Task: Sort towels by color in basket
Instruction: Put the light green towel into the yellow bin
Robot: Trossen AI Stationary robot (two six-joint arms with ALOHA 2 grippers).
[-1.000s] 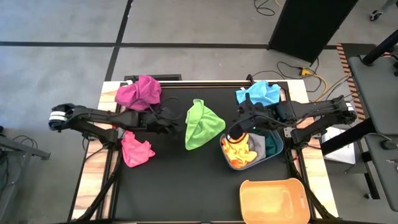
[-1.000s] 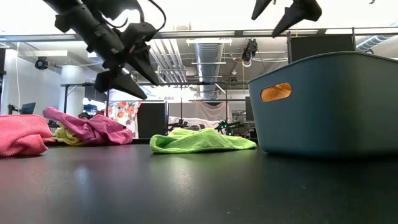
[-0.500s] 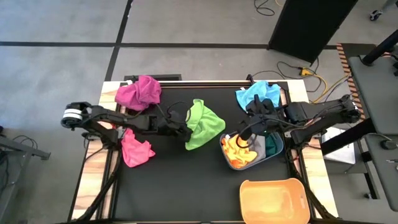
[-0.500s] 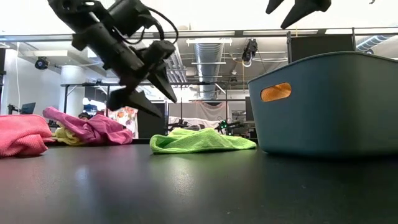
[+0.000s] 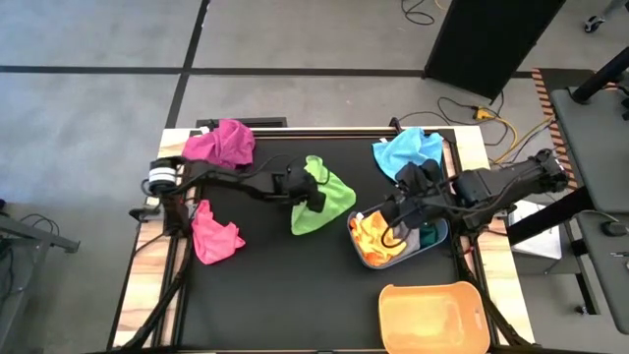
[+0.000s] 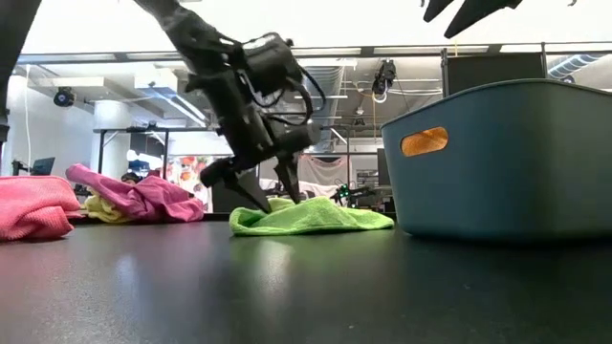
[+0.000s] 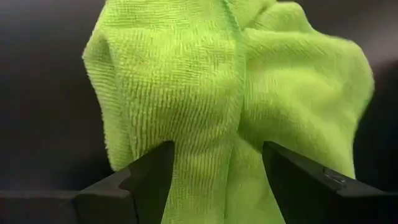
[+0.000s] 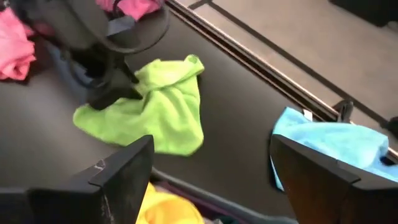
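Using the lime towel (image 5: 322, 200) as my landmark, mid-table. Nearest me, well forward of it and toward the right arm's side, sits an empty orange basket (image 5: 432, 316). Closer in, just beside the lime towel on that same side, is the grey-blue basket (image 5: 439, 234) with orange-yellow and grey cloths already in it. The right gripper (image 5: 398, 218) hangs above that basket, fingers spread wide, holding nothing; I'm leaving it parked.

Pink towel (image 5: 215, 237) lies well off to the lime towel's other side, slightly forward.

The left gripper (image 6: 258, 194) is at the lime towel itself: fingers parted, tips down at the cloth's edge nearest that arm, a raised ridge of the fabric (image 7: 208, 118) between them in the wrist view. Nothing gripped yet.

My plan for the step: press down until the tips meet the table top, then pinch on that ridge, not the flat single layer, so I catch several folds. I judge a shallow bite would let it slip on the lift. Raise straight up before traversing, so the hanging tail clears the basket wall.

Behind the lime towel: light blue towel (image 5: 407, 150) toward the right arm's side, magenta towel (image 5: 220, 145) toward the left.
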